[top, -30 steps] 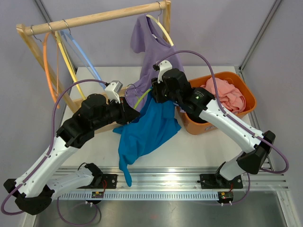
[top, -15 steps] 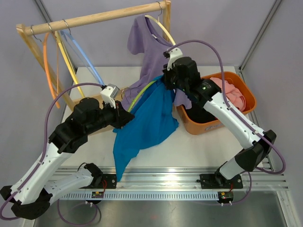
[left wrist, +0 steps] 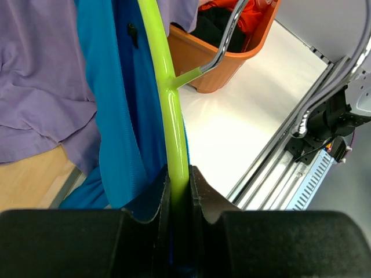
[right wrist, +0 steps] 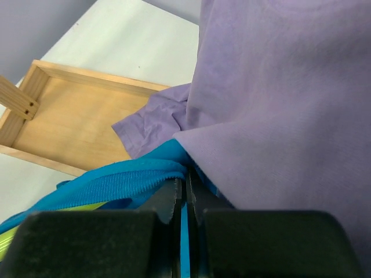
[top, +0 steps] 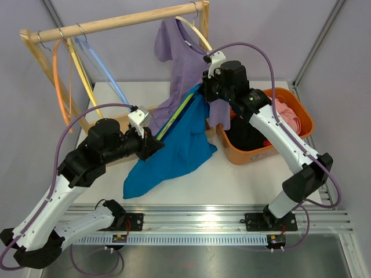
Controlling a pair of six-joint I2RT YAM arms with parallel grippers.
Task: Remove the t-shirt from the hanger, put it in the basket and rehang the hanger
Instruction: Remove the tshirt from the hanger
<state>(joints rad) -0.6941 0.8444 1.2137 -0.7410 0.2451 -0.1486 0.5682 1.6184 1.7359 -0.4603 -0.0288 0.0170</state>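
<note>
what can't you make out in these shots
- Top view: right end effector fingertips, hidden under its own body.
- Left wrist: hook's end and hanger's far end, cut off by the top edge.
- Right wrist: most of the hanger, under the t-shirt.

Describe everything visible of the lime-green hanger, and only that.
The lime-green hanger looks like glossy plastic tubing, with a short stub carrying a bent metal hook. It is off the wooden rail and held at a slant. The left gripper is clamped on its bar. The blue t-shirt is draped over it, and the right gripper pinches that shirt's fabric near the hanger's far end.
</note>
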